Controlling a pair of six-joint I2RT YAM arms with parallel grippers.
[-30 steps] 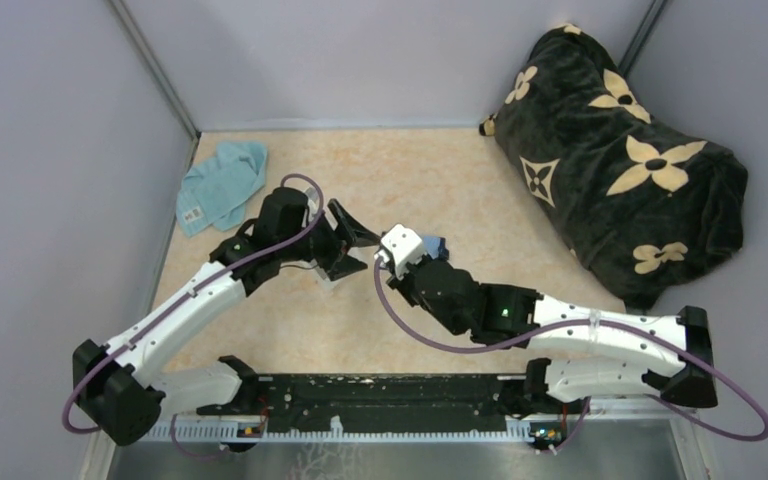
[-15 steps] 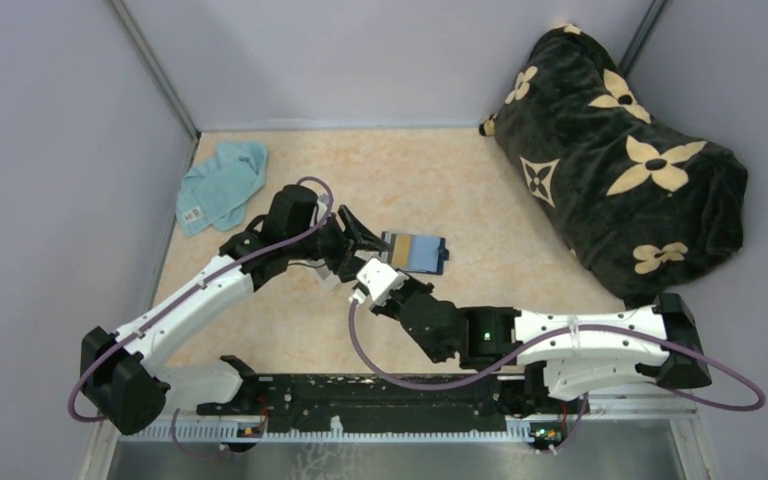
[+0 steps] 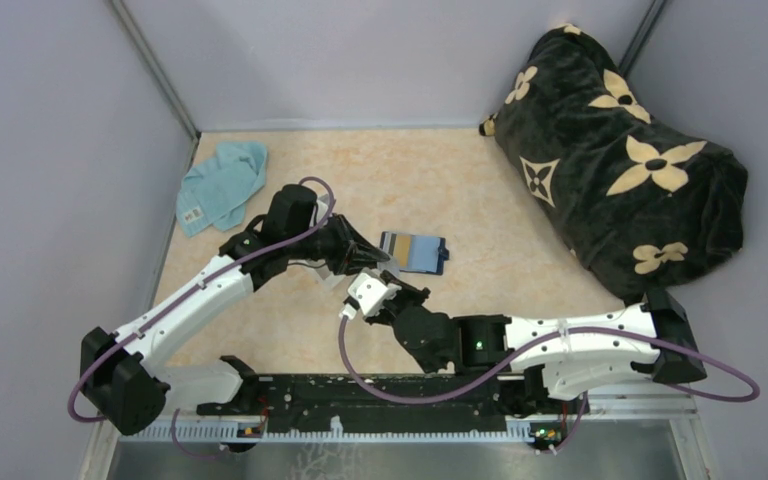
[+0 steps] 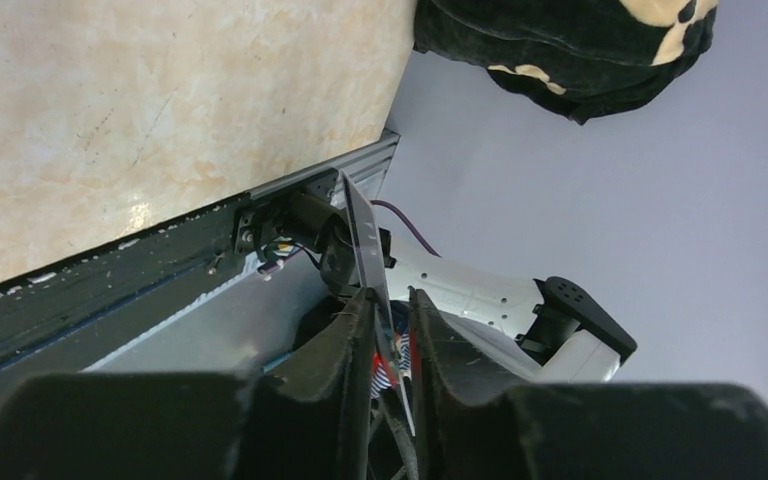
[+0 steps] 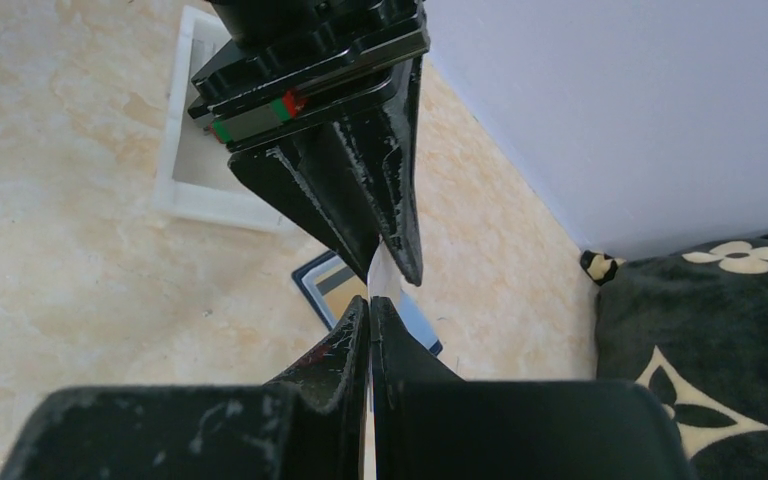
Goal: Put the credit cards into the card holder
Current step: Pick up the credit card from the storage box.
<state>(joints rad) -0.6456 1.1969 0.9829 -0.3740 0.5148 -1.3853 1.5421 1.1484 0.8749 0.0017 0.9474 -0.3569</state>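
Left gripper (image 4: 392,298) is closing on a credit card (image 4: 358,225). The card stands edge-on between its fingers and projects well past the tips. Right gripper (image 5: 369,305) meets it tip to tip, jaws drawn nearly together with a pale sliver of card between them. By appearance it grips the same card, though the depth of that hold cannot be confirmed. The card is therefore off the table (image 3: 440,180), held in the air between the two arms.

The card holder (image 3: 412,252) lies flat at mid-table, just right of and slightly beyond the grippers, with nothing holding it. One orange-yellow card shows in a slot. A clear tray (image 5: 195,170) sits to the left, mostly hidden under the left arm in the top view.

Assessment: this is a transfer between arms, with insertion not yet begun.

Risks noted:
- If either arm moves away while both are clenched, the thin card may flex or spring out.
- If the right lets go before the left has a firm hold, the card will probably drop.
- A hold near the fingertips lets the card pivot, which would spoil its alignment with the slot.
- The unrestrained holder may slide when a card is pushed into it.
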